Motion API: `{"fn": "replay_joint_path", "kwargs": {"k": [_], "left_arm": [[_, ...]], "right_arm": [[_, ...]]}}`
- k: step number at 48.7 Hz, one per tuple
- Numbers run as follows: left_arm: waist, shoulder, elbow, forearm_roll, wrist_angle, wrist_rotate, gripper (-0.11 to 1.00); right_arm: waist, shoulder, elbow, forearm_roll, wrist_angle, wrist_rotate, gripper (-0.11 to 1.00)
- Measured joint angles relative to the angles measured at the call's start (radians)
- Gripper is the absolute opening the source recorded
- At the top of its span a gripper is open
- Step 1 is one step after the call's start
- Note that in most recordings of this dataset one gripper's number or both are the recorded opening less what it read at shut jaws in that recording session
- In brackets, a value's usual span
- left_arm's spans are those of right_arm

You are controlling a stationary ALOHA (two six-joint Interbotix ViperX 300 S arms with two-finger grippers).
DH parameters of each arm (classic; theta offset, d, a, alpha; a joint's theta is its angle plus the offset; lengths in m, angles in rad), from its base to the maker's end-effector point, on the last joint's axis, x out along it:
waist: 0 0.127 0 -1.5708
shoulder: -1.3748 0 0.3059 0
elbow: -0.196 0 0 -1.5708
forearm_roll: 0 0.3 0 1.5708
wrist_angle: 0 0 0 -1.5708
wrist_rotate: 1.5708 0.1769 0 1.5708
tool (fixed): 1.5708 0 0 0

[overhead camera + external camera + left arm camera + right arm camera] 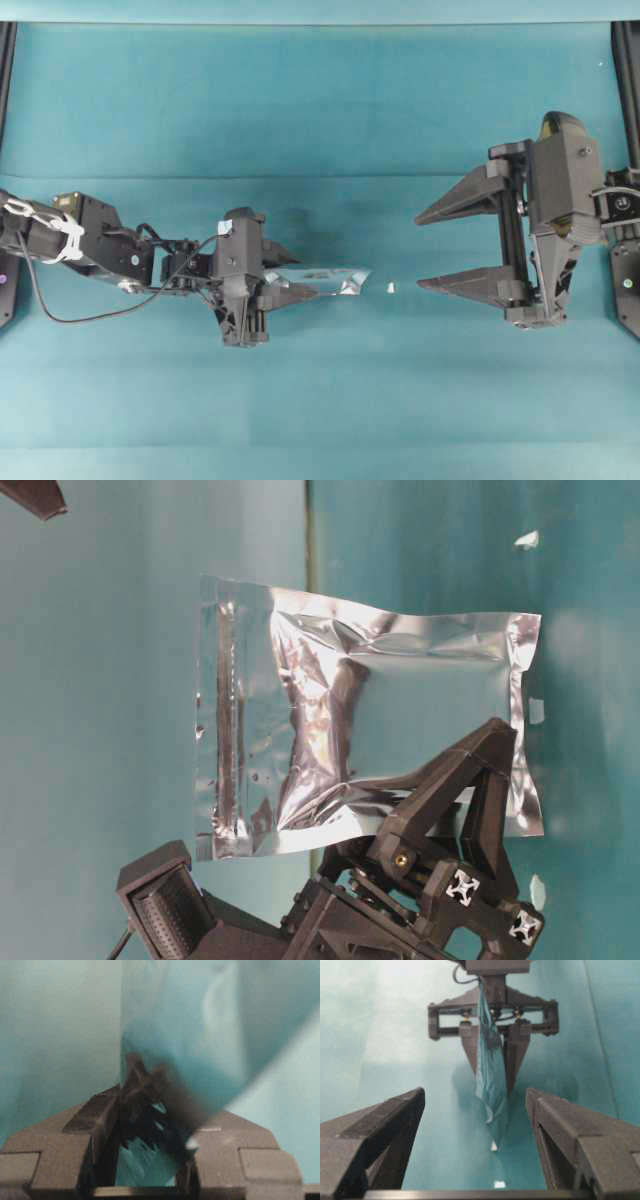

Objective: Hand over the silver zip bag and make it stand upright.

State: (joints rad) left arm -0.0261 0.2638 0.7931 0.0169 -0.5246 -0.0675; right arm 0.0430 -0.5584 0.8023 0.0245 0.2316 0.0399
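The silver zip bag (325,279) is a shiny, crinkled foil pouch, held edge-on above the teal table. My left gripper (283,272) is shut on its left end. From table level the bag's (370,720) flat face and zip strip show, with the left gripper (455,800) clamped on one edge. In the left wrist view the foil (200,1035) mirrors the teal cloth between the jaws. My right gripper (420,251) stands open to the right, a short gap from the bag's free end. Its fingers (405,1110) frame the bag (490,1080) straight ahead without touching it.
A tiny white speck (391,288) lies on the teal cloth between the bag's end and the right gripper. Black frame posts (625,90) stand at the left and right edges. A fold in the cloth runs across the table behind both arms.
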Motion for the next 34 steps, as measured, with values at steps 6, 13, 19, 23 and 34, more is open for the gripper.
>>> {"fn": "replay_joint_path", "kwargs": {"k": [6,13,19,23,34], "left_arm": [[0.000,0.000,0.000,0.000,0.000,0.000,0.24],[0.000,0.000,0.000,0.000,0.000,0.000,0.24],[0.000,0.000,-0.002,0.000,0.000,0.000,0.24],[0.000,0.000,-0.002,0.000,0.000,0.000,0.24],[0.000,0.002,-0.005,0.000,0.002,-0.002,0.24]], "right_arm": [[0.000,-0.002,0.002,0.000,-0.002,0.002,0.91],[0.000,0.000,0.006,0.000,-0.003,0.002,0.91],[0.000,0.000,0.006,0.000,-0.003,0.002,0.91],[0.000,0.000,0.006,-0.002,-0.003,0.000,0.91],[0.002,0.000,0.008,0.000,-0.003,0.002,0.91]]}}
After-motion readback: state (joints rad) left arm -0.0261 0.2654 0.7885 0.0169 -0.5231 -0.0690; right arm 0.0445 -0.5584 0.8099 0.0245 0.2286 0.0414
